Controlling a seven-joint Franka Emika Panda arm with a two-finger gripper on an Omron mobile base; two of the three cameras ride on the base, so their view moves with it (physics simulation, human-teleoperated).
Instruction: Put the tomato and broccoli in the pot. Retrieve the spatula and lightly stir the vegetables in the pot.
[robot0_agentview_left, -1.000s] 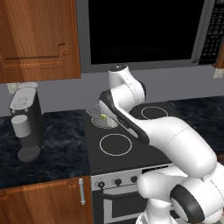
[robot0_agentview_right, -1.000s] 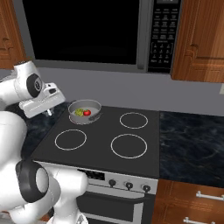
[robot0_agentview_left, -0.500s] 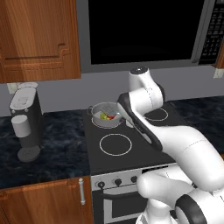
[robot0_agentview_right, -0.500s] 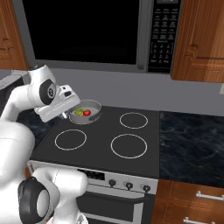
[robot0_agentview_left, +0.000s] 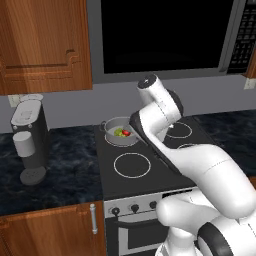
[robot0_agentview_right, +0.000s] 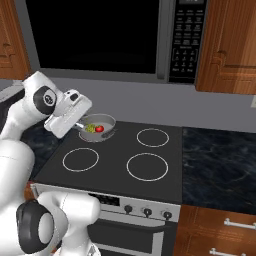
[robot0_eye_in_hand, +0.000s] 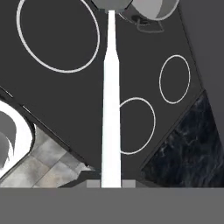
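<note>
Hand view alone shows the tool (robot0_eye_in_hand: 111, 181) seemingly clamped on the spatula (robot0_eye_in_hand: 111, 113), its blade near the pot (robot0_eye_in_hand: 151, 8).

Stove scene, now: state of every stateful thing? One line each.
pot: upright on the back-left burner, vegetables inside
tomato: in the pot
broccoli: in the pot, beside the tomato
spatula: held, handle runs from the gripper toward the pot
gripper: shut on the spatula handle
</note>
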